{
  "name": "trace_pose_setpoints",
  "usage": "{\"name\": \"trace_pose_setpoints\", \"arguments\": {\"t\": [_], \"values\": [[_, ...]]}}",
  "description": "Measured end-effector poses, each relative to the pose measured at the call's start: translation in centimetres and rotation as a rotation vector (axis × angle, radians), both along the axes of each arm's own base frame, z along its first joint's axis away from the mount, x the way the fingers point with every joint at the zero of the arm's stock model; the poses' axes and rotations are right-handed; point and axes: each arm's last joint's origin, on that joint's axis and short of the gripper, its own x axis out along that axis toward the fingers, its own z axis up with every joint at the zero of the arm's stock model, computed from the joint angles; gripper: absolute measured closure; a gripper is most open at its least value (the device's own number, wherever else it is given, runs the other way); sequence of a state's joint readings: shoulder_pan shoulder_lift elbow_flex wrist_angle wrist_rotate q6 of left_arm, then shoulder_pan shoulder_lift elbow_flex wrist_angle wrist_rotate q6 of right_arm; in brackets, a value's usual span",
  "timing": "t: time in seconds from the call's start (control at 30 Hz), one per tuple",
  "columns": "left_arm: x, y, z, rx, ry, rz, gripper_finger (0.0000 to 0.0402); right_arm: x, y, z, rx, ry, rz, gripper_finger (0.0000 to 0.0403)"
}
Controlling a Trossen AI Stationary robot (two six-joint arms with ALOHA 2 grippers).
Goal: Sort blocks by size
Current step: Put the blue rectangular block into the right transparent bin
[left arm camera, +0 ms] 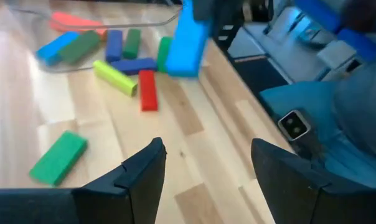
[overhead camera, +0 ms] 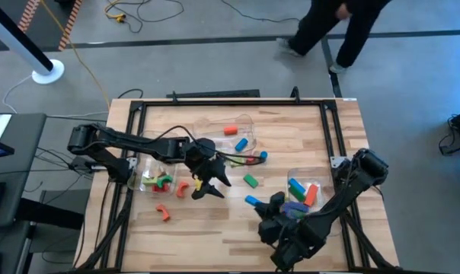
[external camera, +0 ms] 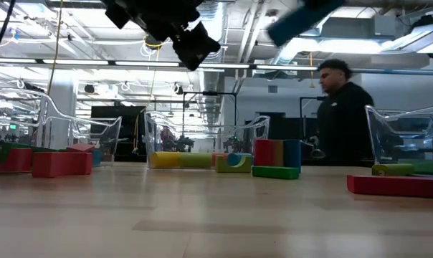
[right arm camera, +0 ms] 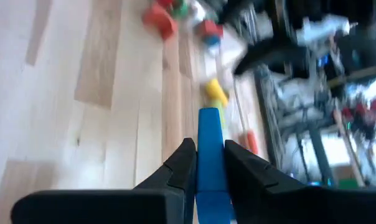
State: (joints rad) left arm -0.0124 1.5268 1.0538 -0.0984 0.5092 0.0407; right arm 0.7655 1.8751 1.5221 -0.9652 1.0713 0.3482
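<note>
Right pincer [right arm camera: 205, 163] tight on blue bar [right arm camera: 208, 140] — left pincer [left arm camera: 206, 171] wide, above table [overhead camera: 215, 228].

Coloured blocks [external camera: 276, 155] and clear bins [external camera: 206, 136] line the table [external camera: 202, 215]; a person [external camera: 343, 118] stands behind.

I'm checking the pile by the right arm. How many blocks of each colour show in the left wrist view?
blue blocks: 4, one held in the right gripper
green blocks: 4
red or orange blocks: 2
yellow block: 1
Total: 11
</note>
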Motion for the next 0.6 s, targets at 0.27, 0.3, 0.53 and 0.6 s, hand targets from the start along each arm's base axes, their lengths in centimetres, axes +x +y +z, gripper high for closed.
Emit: {"name": "trace_pose_setpoints", "arguments": {"t": [0.27, 0.3, 0.53, 0.6], "values": [[-1.0, -0.5, -0.3, 0.058, 0.088, 0.021, 0.0171, -3.7, -1.3, 0.7, 0.136, 0.154, -0.249, 0.0305], [-1.0, -0.7, -0.4, 0.067, 0.1, 0.017, 0.0172, -4.1, -1.4, 0.7, 0.148, 0.172, -0.288, 0.0305], [-1.5, -2.4, -1.4, 0.119, 0.129, -0.007, 0.0171, -6.0, -0.7, 0.8, 0.265, 0.234, -0.38, 0.0305], [-1.7, -2.9, -1.6, 0.136, 0.129, -0.014, 0.0171, -6.1, -0.6, 0.8, 0.299, 0.26, -0.402, 0.0305]]}}
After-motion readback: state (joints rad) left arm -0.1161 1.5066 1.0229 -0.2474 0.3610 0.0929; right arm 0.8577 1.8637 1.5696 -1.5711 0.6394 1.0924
